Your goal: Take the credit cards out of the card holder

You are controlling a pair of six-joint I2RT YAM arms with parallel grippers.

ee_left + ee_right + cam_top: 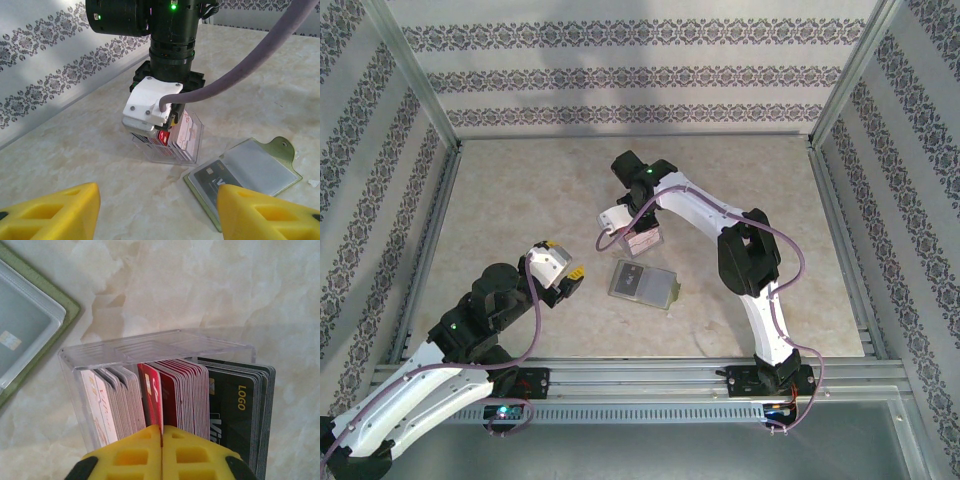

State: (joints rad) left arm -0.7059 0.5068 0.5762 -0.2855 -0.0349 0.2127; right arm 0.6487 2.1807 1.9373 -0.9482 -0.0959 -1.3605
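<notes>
So, the card holder is lying open and flat on the table, sleeves facing up, roughly between the two arms. From the left wrist cam you can see the olive edge and snap tab, plus a dark card showing through one of the grey sleeves.

Just behind it, on the far side, is a clear box packed with cards standing on edge. The right wrist cam shows the groups nicely: whitish ones on the left, red ones in the middle, and black ones with "LOGO" printed on them on the right. A corner of the holder pokes in at the upper left of that view, close to the box but not touching it.

The right gripper points straight down over the box, right above the red cards. Its yellow fingers are pressed together with no gap; can't tell whether a card edge is pinched in there.

The left gripper is off to the left of the holder, well above the table, with its jaws spread wide and nothing between them.
</notes>
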